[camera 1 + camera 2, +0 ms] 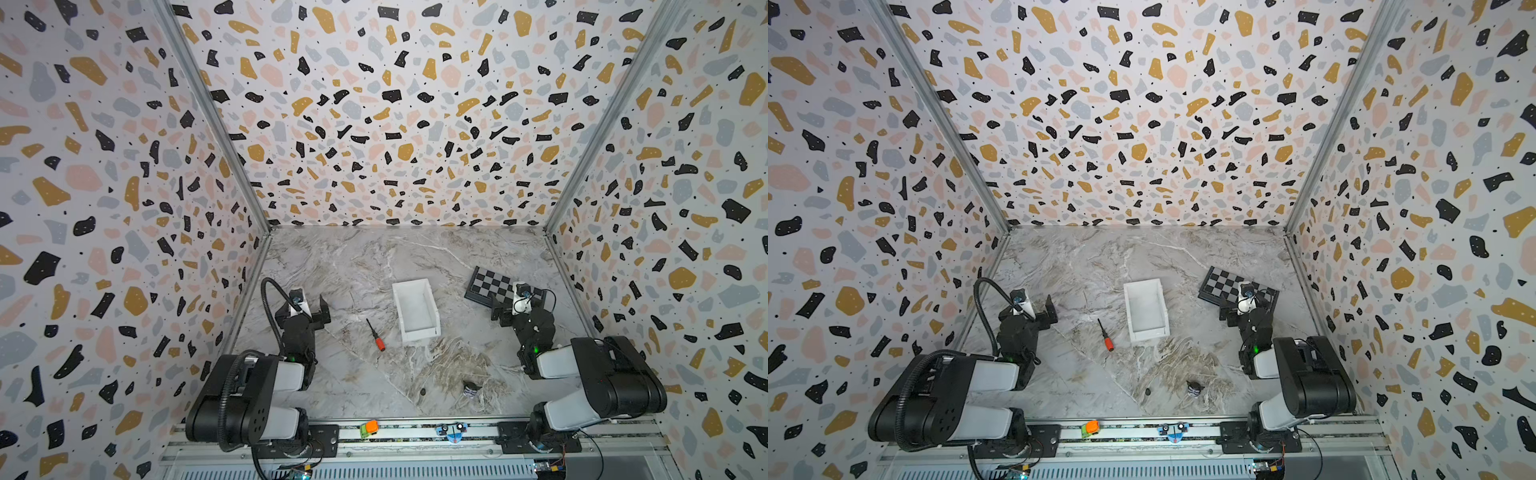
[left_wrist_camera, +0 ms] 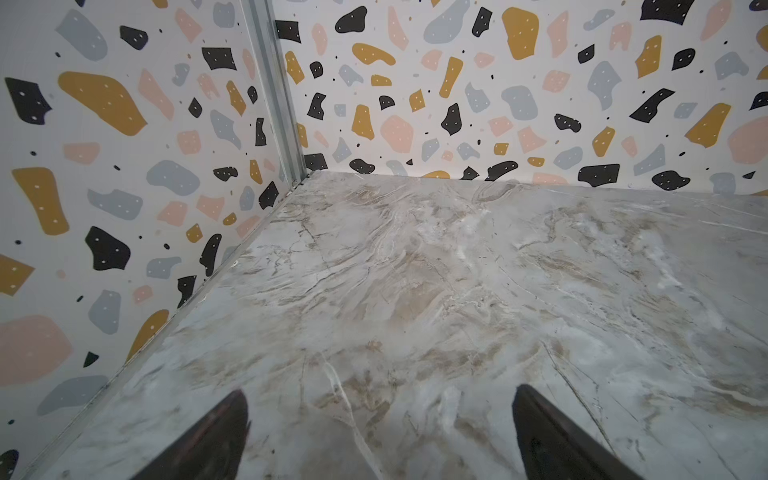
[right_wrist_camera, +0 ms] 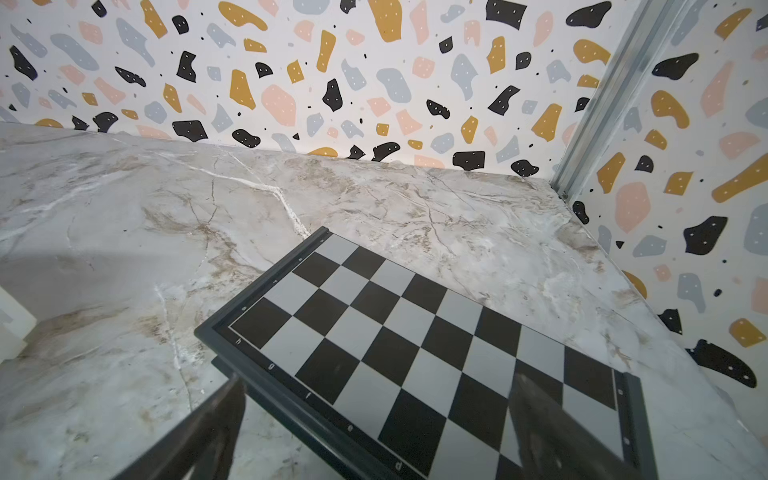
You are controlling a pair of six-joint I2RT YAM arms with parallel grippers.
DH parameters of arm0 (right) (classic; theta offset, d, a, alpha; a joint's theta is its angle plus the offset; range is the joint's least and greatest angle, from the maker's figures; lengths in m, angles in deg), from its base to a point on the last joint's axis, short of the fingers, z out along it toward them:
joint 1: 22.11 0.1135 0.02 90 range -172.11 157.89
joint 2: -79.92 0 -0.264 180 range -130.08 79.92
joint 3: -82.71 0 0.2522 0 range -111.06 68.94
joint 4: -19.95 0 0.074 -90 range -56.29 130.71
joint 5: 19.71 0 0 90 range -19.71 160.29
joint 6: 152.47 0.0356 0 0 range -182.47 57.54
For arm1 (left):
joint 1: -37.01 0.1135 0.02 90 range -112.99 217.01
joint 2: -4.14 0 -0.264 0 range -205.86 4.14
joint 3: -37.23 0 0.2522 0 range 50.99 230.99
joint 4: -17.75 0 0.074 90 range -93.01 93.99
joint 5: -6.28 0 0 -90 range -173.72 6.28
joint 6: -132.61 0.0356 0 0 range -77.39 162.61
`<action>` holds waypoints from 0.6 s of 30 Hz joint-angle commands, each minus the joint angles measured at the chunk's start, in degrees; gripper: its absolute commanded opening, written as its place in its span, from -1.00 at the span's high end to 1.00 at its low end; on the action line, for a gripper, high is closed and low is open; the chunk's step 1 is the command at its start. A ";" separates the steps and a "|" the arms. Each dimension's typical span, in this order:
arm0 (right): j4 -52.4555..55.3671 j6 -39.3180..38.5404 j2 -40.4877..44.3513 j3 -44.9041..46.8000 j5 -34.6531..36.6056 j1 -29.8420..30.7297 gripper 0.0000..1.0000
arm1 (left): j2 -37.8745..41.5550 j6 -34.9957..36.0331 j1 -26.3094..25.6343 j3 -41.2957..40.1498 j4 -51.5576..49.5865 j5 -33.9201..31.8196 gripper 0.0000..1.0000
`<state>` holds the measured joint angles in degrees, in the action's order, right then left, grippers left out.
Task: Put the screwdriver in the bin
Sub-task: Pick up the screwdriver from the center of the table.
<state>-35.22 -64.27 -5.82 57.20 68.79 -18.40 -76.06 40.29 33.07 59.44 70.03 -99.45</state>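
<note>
Lying loose beside the bin (image 1: 397, 309) is the screwdriver (image 1: 375, 335); left gripper (image 2: 380, 390) and right gripper (image 3: 378, 377) gape empty; chessboard (image 3: 374, 332) edge lettered h to d.

Screwdriver (image 1: 375, 335) flat beside bin (image 1: 415, 309), apparently apart

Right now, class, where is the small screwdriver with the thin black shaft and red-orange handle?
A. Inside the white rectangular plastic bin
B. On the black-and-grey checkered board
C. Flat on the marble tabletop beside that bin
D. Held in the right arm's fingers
C: in a top view the small black-shafted screwdriver with the red-orange handle lies flat on the marble tabletop, just outside the white rectangular plastic bin and not touching it.
</note>
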 commanded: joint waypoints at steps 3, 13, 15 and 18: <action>-0.05 0.38 0.49 -1.17 0.53 0.14 -0.98 | 0.23 0.22 -0.36 1.13 2.37 -0.79 -1.00; -0.11 0.39 0.56 -1.17 0.60 0.07 -0.98 | 0.30 0.93 -0.56 0.87 2.77 0.61 -1.00; -0.13 0.38 0.57 -1.16 0.60 0.10 -0.98 | 0.31 0.92 -0.56 0.96 2.66 0.61 -0.99; -0.15 0.33 0.56 -1.17 0.62 0.08 -0.98 | 0.40 0.81 -0.54 1.04 2.54 0.61 -1.00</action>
<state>-35.24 -64.27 -5.82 57.20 68.79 -18.40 -76.06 40.48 32.74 59.44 70.03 -99.21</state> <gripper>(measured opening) 0.990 0.998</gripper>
